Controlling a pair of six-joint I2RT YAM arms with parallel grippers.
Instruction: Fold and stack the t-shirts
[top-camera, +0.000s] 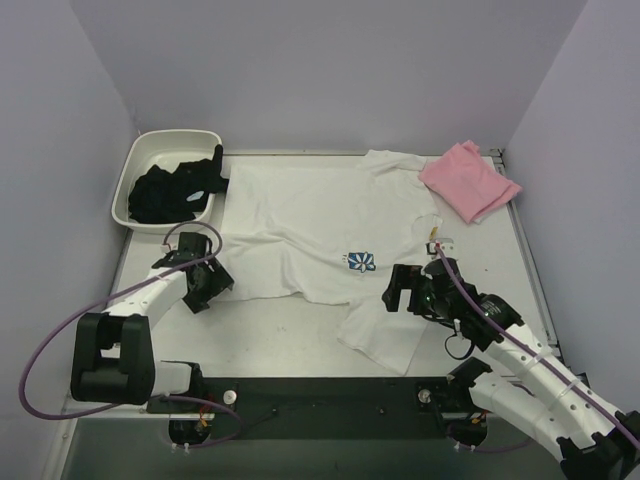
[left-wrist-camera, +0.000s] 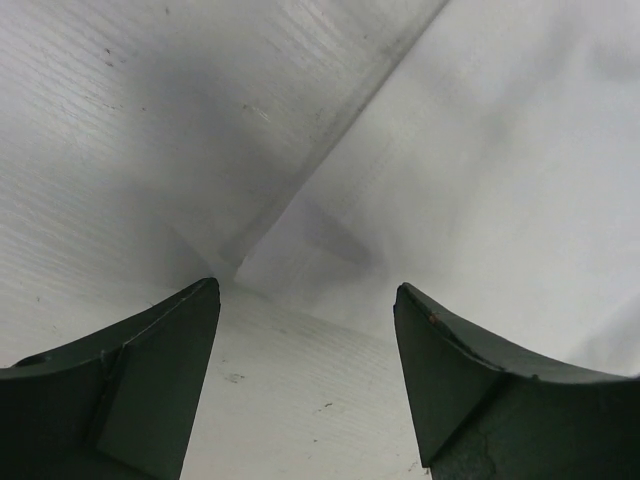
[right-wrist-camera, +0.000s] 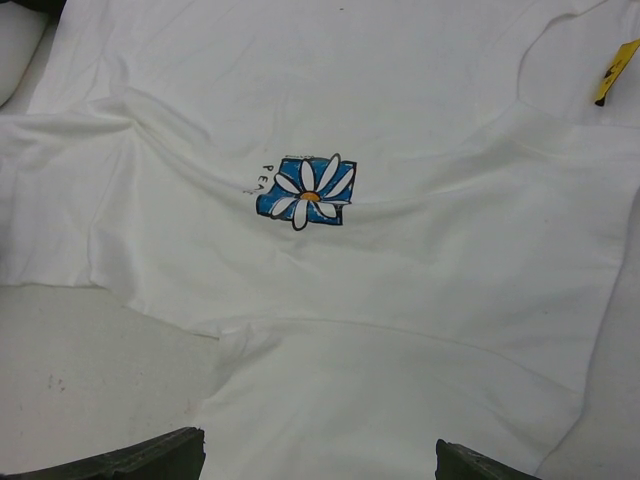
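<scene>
Left wrist: white t-shirt corner lies just beyond spread left fingers.

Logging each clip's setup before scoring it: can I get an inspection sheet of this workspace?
Surface: pale table, a few small marks.
Job's things: white tee spread open, print up, not folded; pink tee folded at the far right corner.
Clutter: tub at far left, black clothes inside.
Grippers: left gripper open, at the white tee's hem corner; right gripper open, over its near sleeve.
Cables: a purple cable runs along each arm, the left one looping wide.
Surroundings: plain lilac walls on three sides.
</scene>
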